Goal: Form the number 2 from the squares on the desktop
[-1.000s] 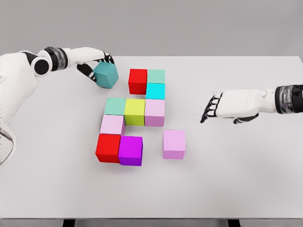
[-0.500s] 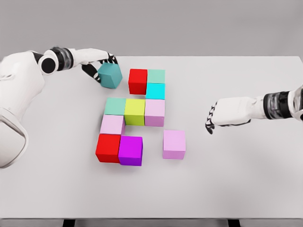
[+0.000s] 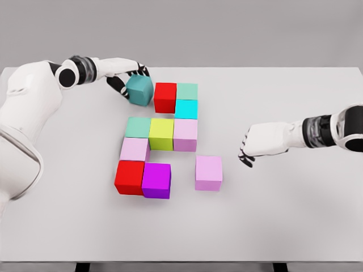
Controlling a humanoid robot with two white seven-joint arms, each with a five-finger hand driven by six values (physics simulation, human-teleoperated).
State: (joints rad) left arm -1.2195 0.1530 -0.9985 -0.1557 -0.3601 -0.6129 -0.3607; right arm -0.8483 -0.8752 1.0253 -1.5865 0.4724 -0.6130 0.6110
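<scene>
My left hand (image 3: 129, 81) is shut on a teal cube (image 3: 139, 90), held just left of a red cube (image 3: 165, 97) in the top row. Right of that red cube sit a mint cube (image 3: 187, 91) and a cyan cube (image 3: 186, 109). The middle row has a green-teal cube (image 3: 138, 127), a yellow-green cube (image 3: 161, 134) and a pale pink cube (image 3: 185, 135). Below lie a pink cube (image 3: 134, 149), a red cube (image 3: 130, 177) and a magenta cube (image 3: 156, 180). A loose lilac cube (image 3: 208, 173) lies apart, left of my open right hand (image 3: 245, 151).
The white table (image 3: 272, 215) runs the full width of the view, with its front edge near the bottom. A grey wall stands behind it.
My left hand has carried the teal cube rightward until it is almost against the top red cube. My right hand has dropped lower, toward the lilac cube.
</scene>
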